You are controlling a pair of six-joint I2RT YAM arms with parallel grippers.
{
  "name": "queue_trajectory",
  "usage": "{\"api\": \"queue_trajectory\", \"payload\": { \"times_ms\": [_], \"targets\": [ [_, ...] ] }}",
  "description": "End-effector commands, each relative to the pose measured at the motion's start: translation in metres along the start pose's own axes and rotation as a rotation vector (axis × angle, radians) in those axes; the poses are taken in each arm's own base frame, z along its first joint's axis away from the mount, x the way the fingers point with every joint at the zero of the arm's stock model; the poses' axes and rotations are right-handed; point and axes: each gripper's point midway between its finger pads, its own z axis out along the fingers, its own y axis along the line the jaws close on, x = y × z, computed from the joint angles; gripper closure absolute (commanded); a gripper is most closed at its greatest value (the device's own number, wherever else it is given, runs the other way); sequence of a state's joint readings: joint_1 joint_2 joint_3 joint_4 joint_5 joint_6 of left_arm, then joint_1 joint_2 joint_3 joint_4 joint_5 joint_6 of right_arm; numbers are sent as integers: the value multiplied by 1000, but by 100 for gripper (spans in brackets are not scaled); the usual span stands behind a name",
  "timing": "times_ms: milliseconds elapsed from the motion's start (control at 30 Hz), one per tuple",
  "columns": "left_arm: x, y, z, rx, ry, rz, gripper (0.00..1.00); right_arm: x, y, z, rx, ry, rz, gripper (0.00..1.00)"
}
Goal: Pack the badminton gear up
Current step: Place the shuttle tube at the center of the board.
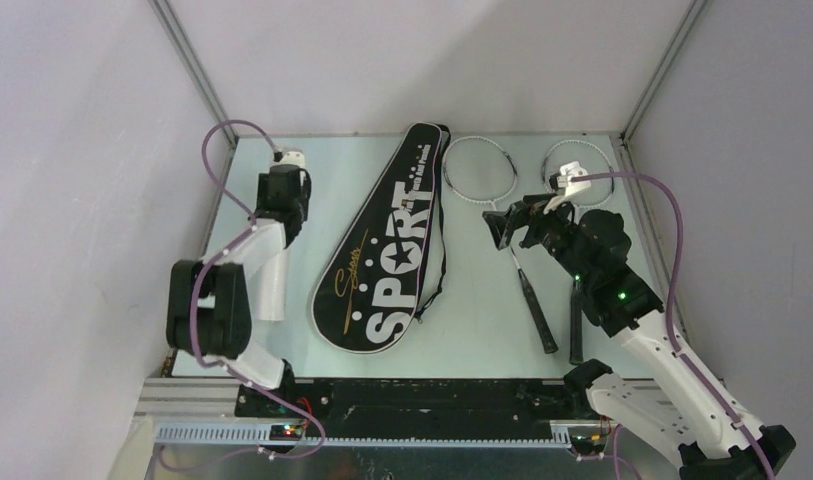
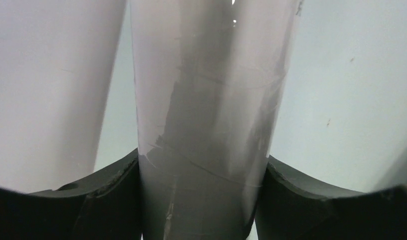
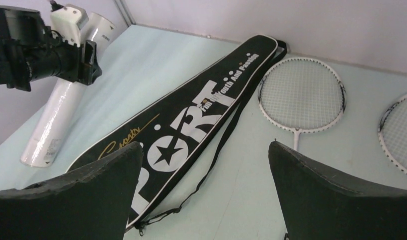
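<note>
Two rackets point(image 1: 538, 310) lie right of the centre bag point(image 1: 392, 260); left gripper point(image 2: 201, 170) clasps the white tube point(image 2: 206, 90), right gripper point(image 3: 205, 147) hangs wide open.

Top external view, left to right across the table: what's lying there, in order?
white tube → black SPORT bag → left racket → right racket
</note>
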State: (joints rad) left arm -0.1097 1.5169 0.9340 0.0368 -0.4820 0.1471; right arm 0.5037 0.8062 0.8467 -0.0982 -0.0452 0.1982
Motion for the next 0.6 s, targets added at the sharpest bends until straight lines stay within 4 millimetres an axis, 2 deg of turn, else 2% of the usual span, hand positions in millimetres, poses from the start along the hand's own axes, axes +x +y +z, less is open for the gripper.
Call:
{"api": "queue_trajectory", "payload": {
  "times_ms": [0,167,233,333,467,567],
  "targets": [
    [29,-23,22,127,154,-64,31,6,-8,3,25,15,25,1],
    [54,-54,30,285,283,-20,9,10,-13,3,36,29,31,1],
    [61,-57,31,299,321,-8,3,11,-14,2,36,32,31,1],
    [62,-57,31,303,338,-4,1,10,-16,0,37,31,31,1],
    [40,-56,19,330,252,-46,0,8,-17,-4,38,16,31,1],
    [9,-51,-2,365,139,-115,0,10,-19,-7,45,13,48,1]
  ]
}}
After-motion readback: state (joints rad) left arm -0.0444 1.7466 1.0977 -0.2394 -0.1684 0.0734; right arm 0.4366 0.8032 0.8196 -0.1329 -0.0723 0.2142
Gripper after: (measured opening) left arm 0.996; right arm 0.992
